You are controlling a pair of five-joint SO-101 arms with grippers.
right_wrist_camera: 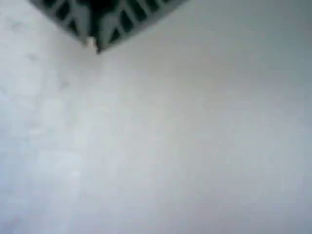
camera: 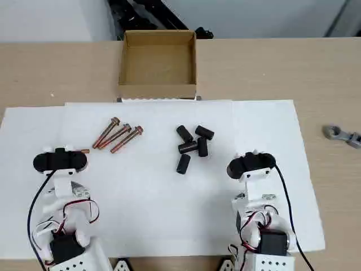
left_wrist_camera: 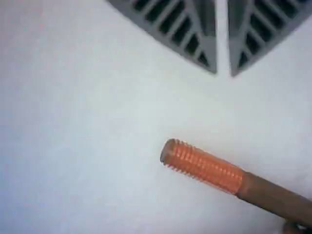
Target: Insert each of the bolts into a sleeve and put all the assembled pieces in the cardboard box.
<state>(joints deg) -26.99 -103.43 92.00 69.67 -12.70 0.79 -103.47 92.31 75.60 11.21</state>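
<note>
White paper point(camera: 146, 197) covered the table. My left gripper point(left_wrist_camera: 223, 73) stood barely open and empty, with one bolt point(left_wrist_camera: 204, 165) just beside it. My right gripper point(right_wrist_camera: 95, 46) looked closed, sleeves point(camera: 188, 147) nearby. I judged the bolt stiff, light and prone to rolling, best pinched across its plain shank.

Workshop-like bench: wooden table point(camera: 327, 73), white paper sheet point(camera: 146, 192), stray wrench point(camera: 341, 135).

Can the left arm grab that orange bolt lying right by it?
Probably yes. The bolt lies loose on the white paper, close to the left gripper, and nothing sits between them.
</note>
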